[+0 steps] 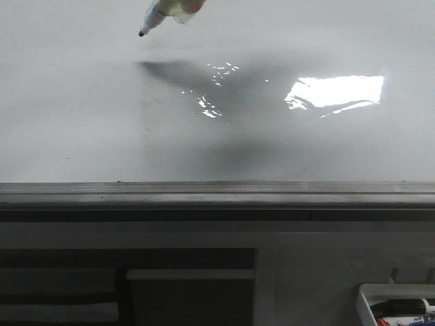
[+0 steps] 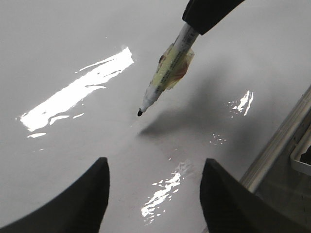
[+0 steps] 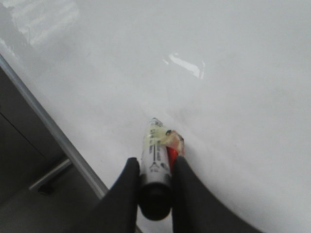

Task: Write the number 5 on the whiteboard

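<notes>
While no ink is seen anywhere on it, the scene is listed as follows.

Whiteboard: the large glossy white flat whiteboard point(image 1: 81, 122) is blank in all three views; no number 5 is found on it.

Rail: a grey metal rail point(image 1: 217, 193) is seen along the board's near edge in the front view, and along one side in each wrist view.

Marker: a white-barrelled marker with a black tip and yellowish tape wrapped round it point(image 2: 167, 77) is tilted, tip towards the board; the tip appears just above the surface, its shadow close beside it in the left wrist view.

Right claw: the black right claw point(image 3: 156, 177) is pinched on the marker's barrel, which is shown by both wrist views; in the front view merely the marker's lower end enters from the top edge.

Left claw: the black left claw point(image 2: 154, 194) is spread wide with nothing between its fingers, over the board.

Tray: a small white tray of markers point(image 1: 367, 299) is shown at the lower right in the front view.
</notes>
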{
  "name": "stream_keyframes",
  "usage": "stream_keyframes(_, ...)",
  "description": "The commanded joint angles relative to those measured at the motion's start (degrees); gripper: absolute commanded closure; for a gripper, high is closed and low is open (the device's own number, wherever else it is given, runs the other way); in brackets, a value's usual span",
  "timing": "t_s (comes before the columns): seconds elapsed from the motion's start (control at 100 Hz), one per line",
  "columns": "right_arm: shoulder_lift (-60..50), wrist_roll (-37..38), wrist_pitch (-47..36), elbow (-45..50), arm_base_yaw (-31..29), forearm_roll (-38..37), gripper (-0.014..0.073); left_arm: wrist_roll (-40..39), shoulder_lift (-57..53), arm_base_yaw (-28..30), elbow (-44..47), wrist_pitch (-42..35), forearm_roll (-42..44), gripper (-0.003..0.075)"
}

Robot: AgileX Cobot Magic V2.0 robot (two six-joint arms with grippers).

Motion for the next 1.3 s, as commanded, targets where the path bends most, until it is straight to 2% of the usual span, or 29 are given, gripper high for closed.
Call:
stream_keyframes(0.0, -0.1, -0.1, -3.41, -2.07, -1.52, 0.04, 0.0656, -0.73, -0.02, 0.17, -1.57, -3.17, -1.14, 0.0335)
stream_keyframes(0.22, 1.1, -0.1, 1.21, -0.41, -1.95, 0.28, 0.0656, -0.73, -0.02, 0.17, -1.57, -3.06, -1.14, 0.0335)
stream_keyframes(0.56, 0.02, -0.1, -1.13, 3.19, -2.16, 1.51, 0.0656, -0.73, -0.02, 0.17, -1.57, -3.06, -1.14, 0.0335)
stream_keyframes(0.79, -3.16, 0.11, 4.87, 5.27, -4.01, 2.22, 0.0652, -0.73, -0.02, 0.17, -1.57, -3.06, -1.14, 0.0335)
stream_keyframes(0.89, -1.32, -0.16, 4.33, 6.23, -2.08, 3.81, 0.0652, -0.73, -0.02, 0.17, -1.57, -3.06, -1.14, 0.0335)
stream_keyframes(1.06, 1.82, -0.29, -1.12, 3.95, 0.92, 3.79, 0.0655, -0.73, -0.02, 0.17, -1.57, -3.06, -1.14, 0.0335)
stream_keyframes(1.29, -3.04, -0.87, 2.05, 1.16, 1.58, 5.57, 0.0656, -0.73, -0.02, 0.17, -1.57, -2.68, -1.03, 0.0335)
